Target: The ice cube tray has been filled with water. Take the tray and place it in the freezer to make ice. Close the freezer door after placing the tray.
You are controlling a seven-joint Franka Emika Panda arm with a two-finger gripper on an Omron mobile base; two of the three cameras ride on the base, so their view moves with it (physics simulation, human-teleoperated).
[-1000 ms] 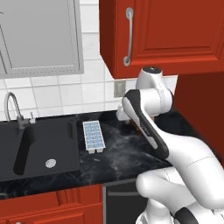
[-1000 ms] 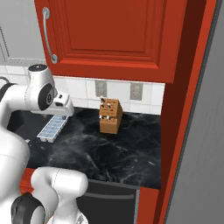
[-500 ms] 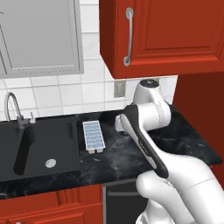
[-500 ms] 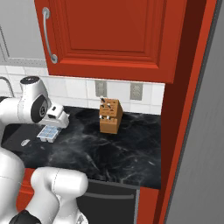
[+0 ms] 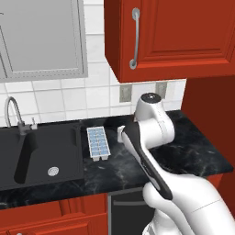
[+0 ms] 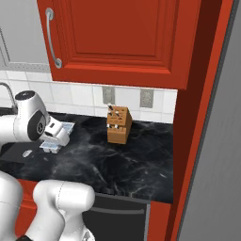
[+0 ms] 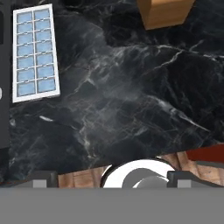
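**Open pincer over the counter, tray untouched**

The sink (image 5: 41, 151) lies farthest left of the pincer. Just beside it, the ice cube tray (image 7: 36, 53) lies flat on the black marble counter (image 7: 131, 96), ahead and to the left of the pincer (image 7: 111, 179) and apart from it. The pincer's jaws stand wide apart and hold nothing. Ahead and to its right stands a wooden knife block (image 6: 117, 124).

White tray (image 5: 98, 143) with two rows of pale blue cells, flat on black surface (image 5: 193, 147), beside sink (image 5: 41, 156)
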